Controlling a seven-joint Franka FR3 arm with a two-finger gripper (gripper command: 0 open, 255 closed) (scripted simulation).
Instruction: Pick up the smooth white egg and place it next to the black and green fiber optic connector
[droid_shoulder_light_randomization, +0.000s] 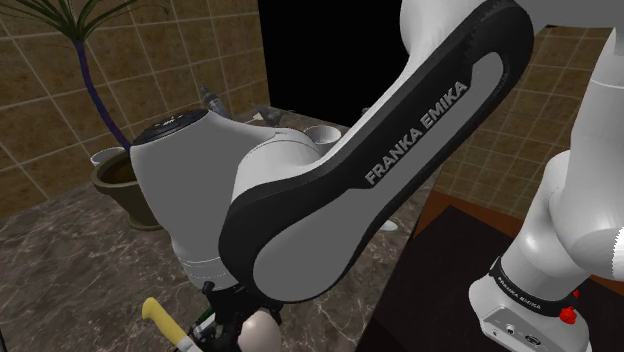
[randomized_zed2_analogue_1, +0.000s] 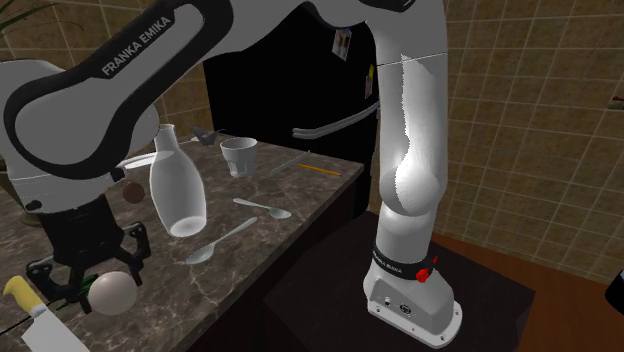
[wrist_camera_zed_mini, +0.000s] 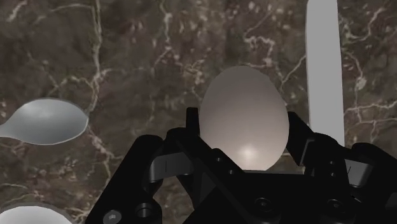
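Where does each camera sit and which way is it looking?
Shoulder view: at the counter's side, looking over the marble counter toward a tiled wall; arm crosses it.
Second exterior view: beside the counter, looking along it; arm, stand, gripper show.
Wrist view: on the hand, looking down at the counter; fingers clasp the egg.
Shared: the egg, in all three.

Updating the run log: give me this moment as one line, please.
phase: grasp | hand: shut on egg | below: dark veined counter | nearby: spoon, knife blade
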